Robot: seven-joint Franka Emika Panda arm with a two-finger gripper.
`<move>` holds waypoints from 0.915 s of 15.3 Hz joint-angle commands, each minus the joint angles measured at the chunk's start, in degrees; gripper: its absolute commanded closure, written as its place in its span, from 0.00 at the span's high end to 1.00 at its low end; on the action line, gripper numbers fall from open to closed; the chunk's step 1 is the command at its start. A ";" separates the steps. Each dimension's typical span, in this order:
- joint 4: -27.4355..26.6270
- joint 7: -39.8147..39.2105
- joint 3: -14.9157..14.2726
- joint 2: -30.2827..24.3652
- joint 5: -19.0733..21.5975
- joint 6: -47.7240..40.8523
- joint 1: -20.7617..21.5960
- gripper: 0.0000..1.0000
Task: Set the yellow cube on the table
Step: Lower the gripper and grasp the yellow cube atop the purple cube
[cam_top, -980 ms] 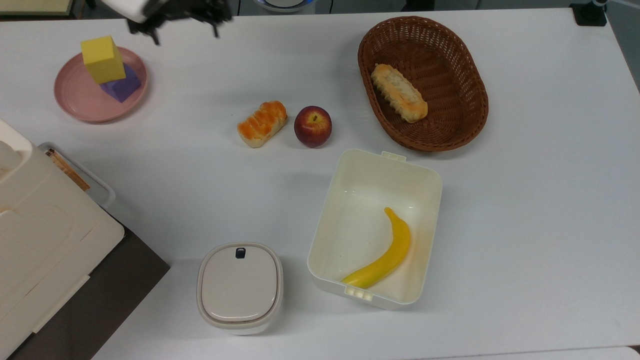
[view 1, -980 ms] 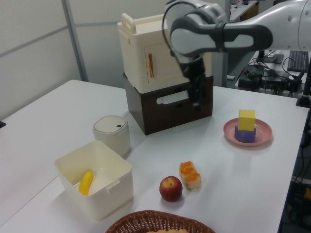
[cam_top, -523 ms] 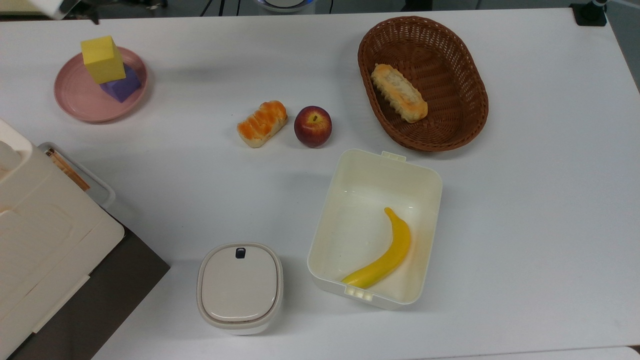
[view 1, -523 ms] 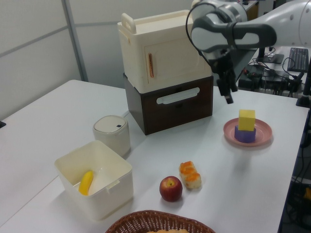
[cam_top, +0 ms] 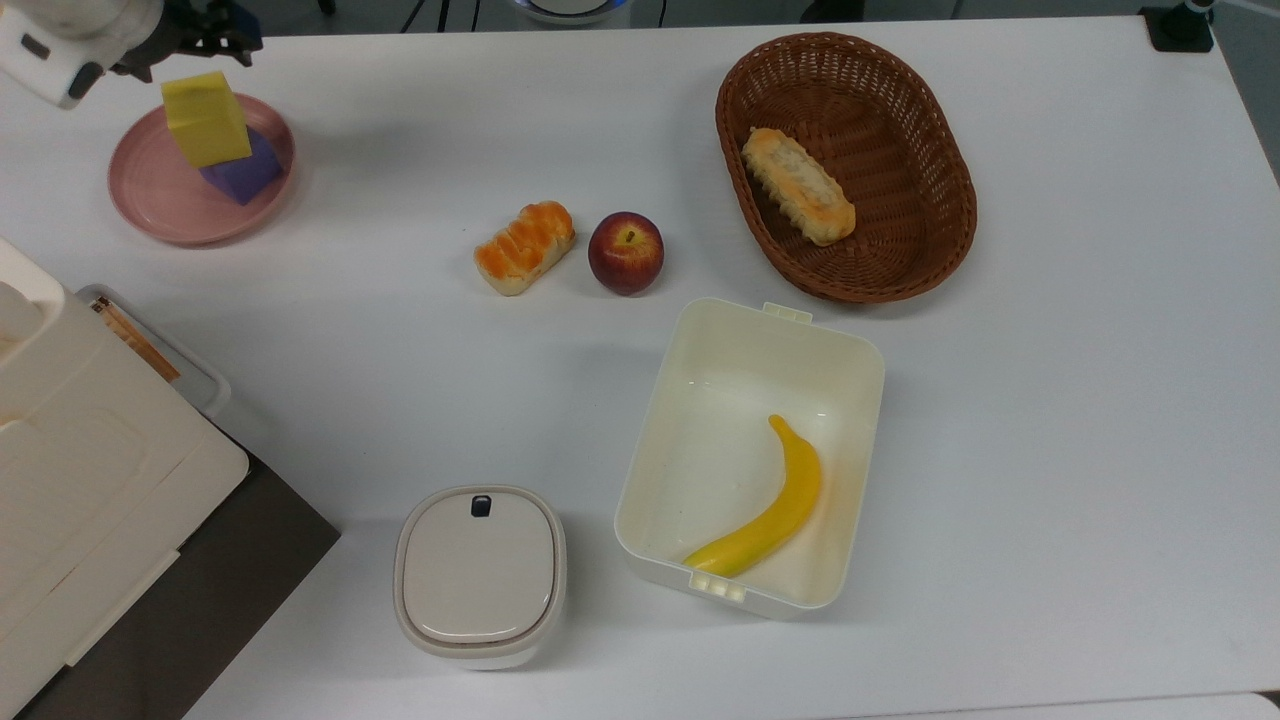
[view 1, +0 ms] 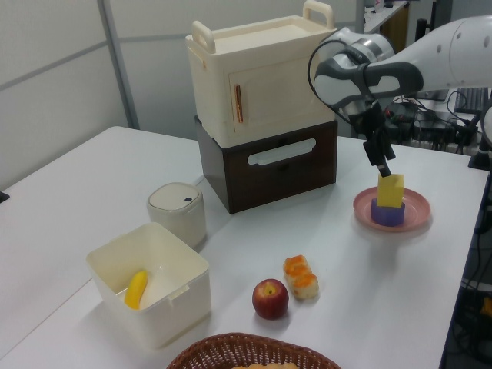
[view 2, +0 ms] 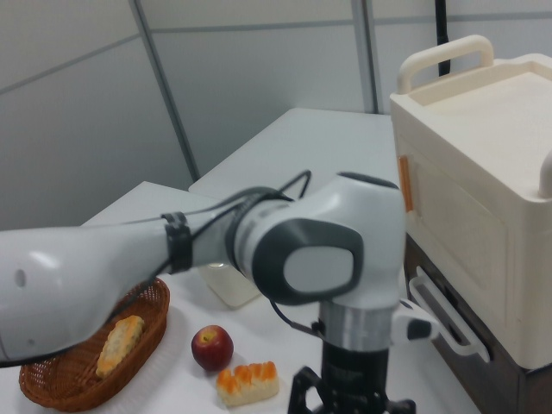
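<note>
The gripper (view 1: 382, 165) has swung in from the brown drawer box (view 1: 269, 165) — now just above the yellow cube (view 1: 390, 190), at its 11 o'clock in the left view.

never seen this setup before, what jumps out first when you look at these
The white arm's gripper hangs just above the yellow cube, which sits tilted on a purple cube on a pink plate at the top view's upper left. Mid-table lie an apple and a glazed bun, with a banana in the open cream box below them.
</note>
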 commanded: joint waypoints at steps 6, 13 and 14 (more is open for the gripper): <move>-0.10 -2.15 0.20 4.41 -2.38 3.58 -0.45 1.00; -0.28 -2.23 0.38 4.85 -4.22 5.08 -0.19 0.31; -0.19 -2.23 0.38 4.76 -4.22 4.99 -0.10 0.22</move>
